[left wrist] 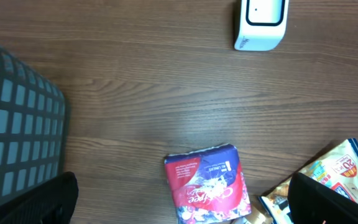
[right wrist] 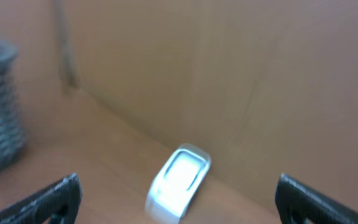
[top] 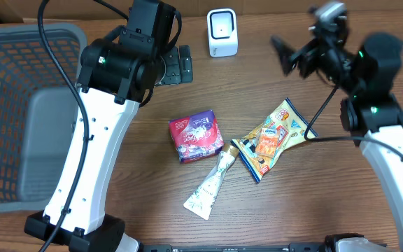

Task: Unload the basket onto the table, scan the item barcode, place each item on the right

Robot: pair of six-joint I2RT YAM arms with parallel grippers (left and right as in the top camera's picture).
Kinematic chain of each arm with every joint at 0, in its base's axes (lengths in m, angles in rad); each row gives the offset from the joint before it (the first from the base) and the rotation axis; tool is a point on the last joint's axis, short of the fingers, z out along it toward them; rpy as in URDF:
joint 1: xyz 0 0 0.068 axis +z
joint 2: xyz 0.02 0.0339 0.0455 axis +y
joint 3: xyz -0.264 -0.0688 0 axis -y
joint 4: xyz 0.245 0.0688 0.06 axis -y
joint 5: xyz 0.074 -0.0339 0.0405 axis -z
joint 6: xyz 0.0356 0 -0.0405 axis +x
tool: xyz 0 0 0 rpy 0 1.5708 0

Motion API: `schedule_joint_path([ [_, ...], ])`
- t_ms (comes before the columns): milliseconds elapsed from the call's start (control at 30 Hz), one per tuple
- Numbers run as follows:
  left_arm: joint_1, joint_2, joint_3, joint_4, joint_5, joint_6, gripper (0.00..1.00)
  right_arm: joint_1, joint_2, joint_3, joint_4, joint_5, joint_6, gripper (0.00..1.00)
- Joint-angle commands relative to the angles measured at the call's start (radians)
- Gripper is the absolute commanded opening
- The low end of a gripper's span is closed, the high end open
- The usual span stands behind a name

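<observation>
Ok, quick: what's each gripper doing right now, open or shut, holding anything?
Left gripper: open, holding nothing.
Right gripper: open, holding nothing.

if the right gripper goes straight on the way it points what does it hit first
Probably the brown wall behind the white scanner, centred ahead of the open right gripper in its wrist view; depth is unclear.
</observation>
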Motion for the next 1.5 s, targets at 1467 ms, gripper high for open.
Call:
schedule_joint_path([
  [1467,-0.016,-0.023,0.013,-0.007,-0.030,-0.014,1.00,0.088,0.269,-0.177,-0.658,0.206,-0.880,1.00],
])
